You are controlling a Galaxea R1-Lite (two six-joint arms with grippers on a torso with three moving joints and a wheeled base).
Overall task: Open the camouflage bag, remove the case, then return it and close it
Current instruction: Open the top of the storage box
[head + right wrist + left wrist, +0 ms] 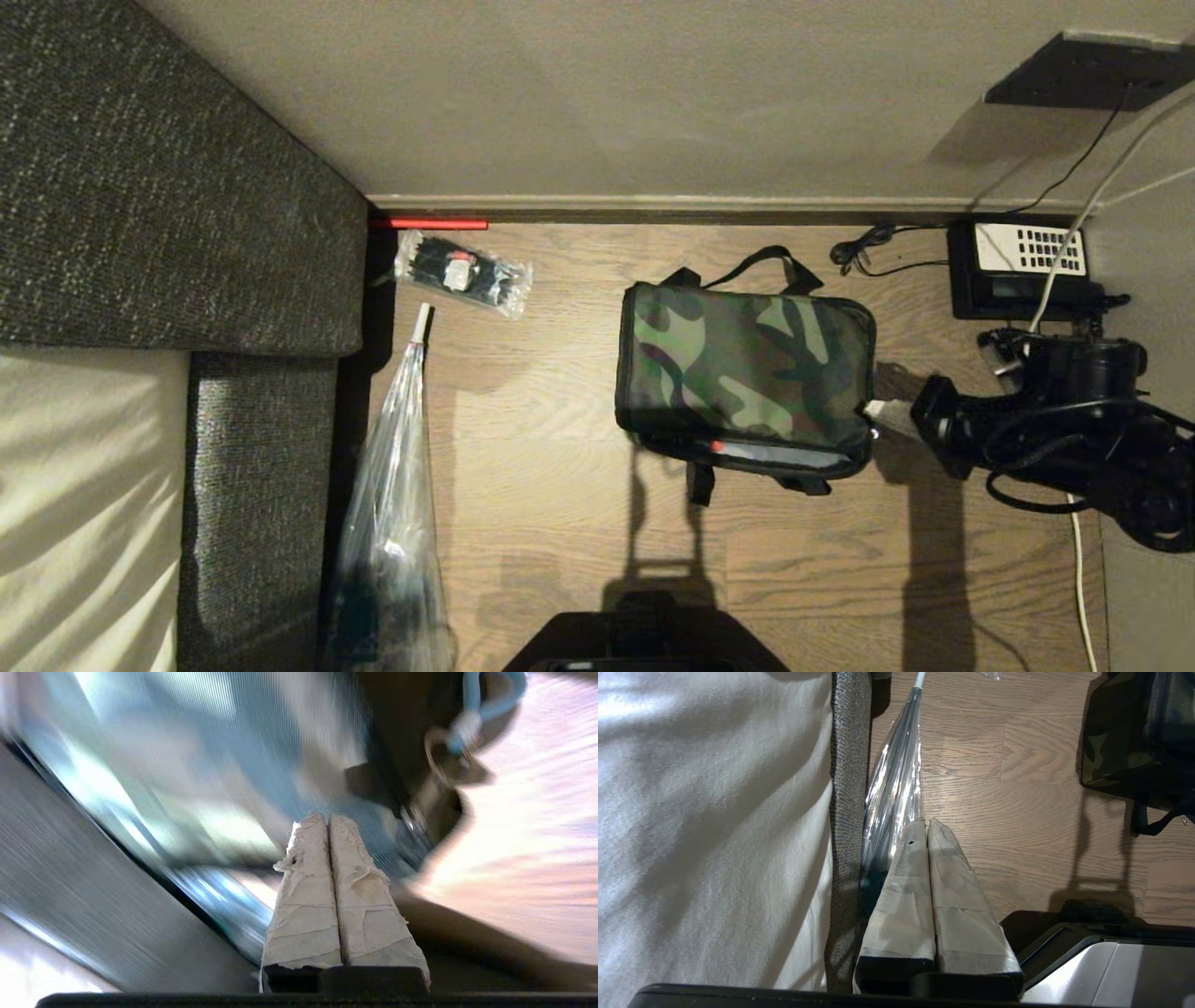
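In your head view the camouflage bag point(745, 373) lies flat on the wooden floor point(560, 485), near the wall and about mid-picture, with its green, brown and black patterned lid facing up. Its sides are black, a black strap loops out at the wall side, and a thin pale grey strip with a small red spot shows along the near edge. Its long axis runs left to right, roughly parallel to the wall. Your right gripper point(876, 413) comes in from the right, its pale taped fingers pressed together, the tip at the bag's near right corner; you cannot tell from here whether it touches. A black desk telephone point(1019, 266) sits by the wall beyond that arm, and a clear plastic sleeve point(397, 485) lies beside the grey sofa point(168, 187). In your left wrist view the left gripper point(927, 828) hangs closed and empty above the floor next to that sleeve, with the bag well apart at the picture's edge. Your right wrist view is smeared; only the closed fingers point(308, 896) read clearly.
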